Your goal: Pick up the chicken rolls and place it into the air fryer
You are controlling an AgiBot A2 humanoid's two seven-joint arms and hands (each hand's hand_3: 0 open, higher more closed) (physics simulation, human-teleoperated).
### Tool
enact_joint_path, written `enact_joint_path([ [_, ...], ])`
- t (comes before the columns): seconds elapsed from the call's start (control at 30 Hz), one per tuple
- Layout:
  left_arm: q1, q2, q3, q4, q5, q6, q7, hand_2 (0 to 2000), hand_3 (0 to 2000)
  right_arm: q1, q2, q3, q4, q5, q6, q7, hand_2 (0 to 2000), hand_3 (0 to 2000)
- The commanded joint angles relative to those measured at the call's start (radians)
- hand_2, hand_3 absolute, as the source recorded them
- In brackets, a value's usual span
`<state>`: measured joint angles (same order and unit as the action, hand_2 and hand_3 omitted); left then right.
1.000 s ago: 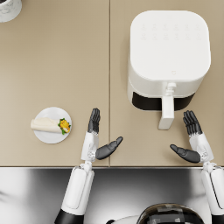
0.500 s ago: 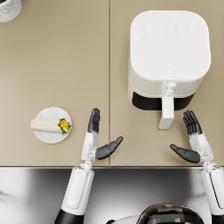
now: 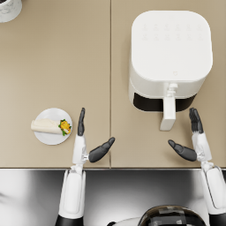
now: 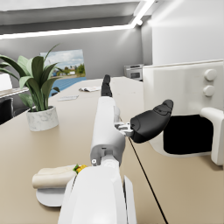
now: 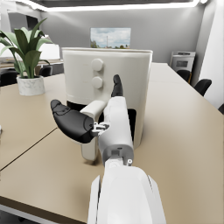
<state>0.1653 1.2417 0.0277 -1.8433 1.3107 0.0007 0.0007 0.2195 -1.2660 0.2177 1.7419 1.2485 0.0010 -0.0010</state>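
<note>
A chicken roll [image 3: 47, 126] [image 4: 54, 177] lies on a small white plate [image 3: 45, 137] [image 4: 49, 197] at the table's front left. The white air fryer [image 3: 170, 57] [image 4: 183, 96] [image 5: 105, 83] stands at the right, its drawer with a white handle [image 3: 168, 112] [image 5: 90, 131] shut. My left hand [image 3: 90, 141] [image 4: 140, 120] hovers open just right of the plate, holding nothing. Open and holding nothing as well, my right hand [image 3: 190, 141] [image 5: 83, 118] is in front of the fryer, right of the handle.
A potted plant in a white pot [image 3: 9, 9] [image 4: 41, 118] [image 5: 30, 85] stands at the far left corner. The beige table [image 3: 66, 66] has a seam down its middle and a front edge just behind my hands.
</note>
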Motion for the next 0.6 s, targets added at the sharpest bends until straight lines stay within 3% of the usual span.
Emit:
enact_joint_path([
  [0.03,-0.013,0.001,-0.085,-0.026,0.045,0.000,0.000,0,0,0.023,-0.014,-0.003,-0.021,0.012,0.000,0.000,0,0],
  [0.4,0.023,0.007,-0.223,0.002,0.539,-0.001,-0.001,0,0,0.010,-0.036,-0.006,-0.069,0.041,-0.001,0.001,0,0],
  [0.5,0.039,0.003,-0.260,0.012,0.675,-0.093,-0.045,0,0,0.000,-0.039,-0.003,-0.069,0.041,-0.001,0.001,0,0],
  [0.6,0.048,0.000,-0.301,0.024,0.811,-0.325,-0.111,0,0,0.003,-0.048,-0.001,-0.084,0.041,-0.001,0.001,0,0],
])
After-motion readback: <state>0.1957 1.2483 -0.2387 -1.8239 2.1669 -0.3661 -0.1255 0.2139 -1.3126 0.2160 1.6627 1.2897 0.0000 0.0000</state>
